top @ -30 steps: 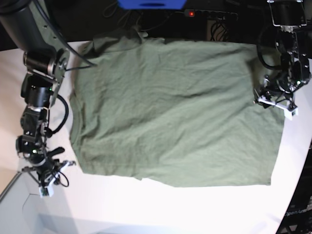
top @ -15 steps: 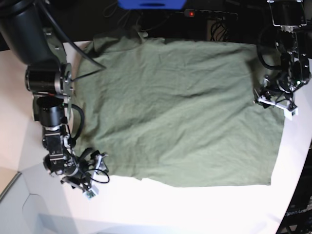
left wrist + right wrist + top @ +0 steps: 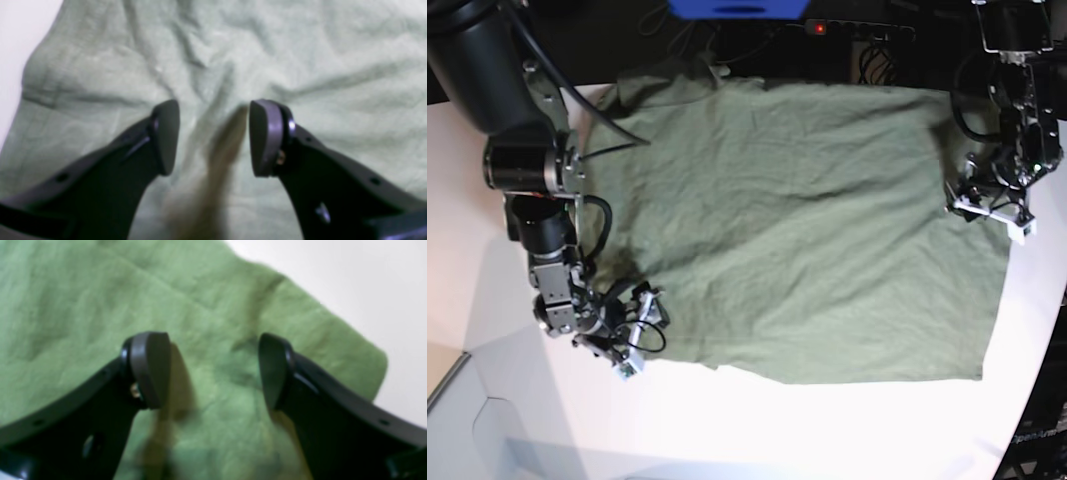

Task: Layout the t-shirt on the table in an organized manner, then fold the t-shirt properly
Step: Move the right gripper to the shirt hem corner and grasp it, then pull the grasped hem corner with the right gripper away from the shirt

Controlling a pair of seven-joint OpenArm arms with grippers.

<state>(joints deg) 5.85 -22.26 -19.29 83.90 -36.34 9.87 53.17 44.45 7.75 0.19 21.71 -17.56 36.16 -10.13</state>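
The olive-green t-shirt (image 3: 797,220) lies spread out and wrinkled on the white table (image 3: 777,430). My right gripper (image 3: 637,340) hovers at the shirt's near-left corner. In the right wrist view, the right gripper (image 3: 213,370) is open over the green cloth (image 3: 83,290), with bare table (image 3: 367,280) beyond the corner. My left gripper (image 3: 989,207) sits at the shirt's right edge. In the left wrist view, the left gripper (image 3: 213,136) is open above creased fabric (image 3: 300,50), and nothing is clamped.
A blue object (image 3: 737,8) and a power strip with a red light (image 3: 819,28) lie beyond the table's far edge in the dark. The table's curved edge (image 3: 1027,400) runs down the right. A grey panel (image 3: 487,430) sits at the near left.
My right arm swung from the bare table at the left onto the shirt's near-left corner, and its jaws opened. The left arm barely shifted.
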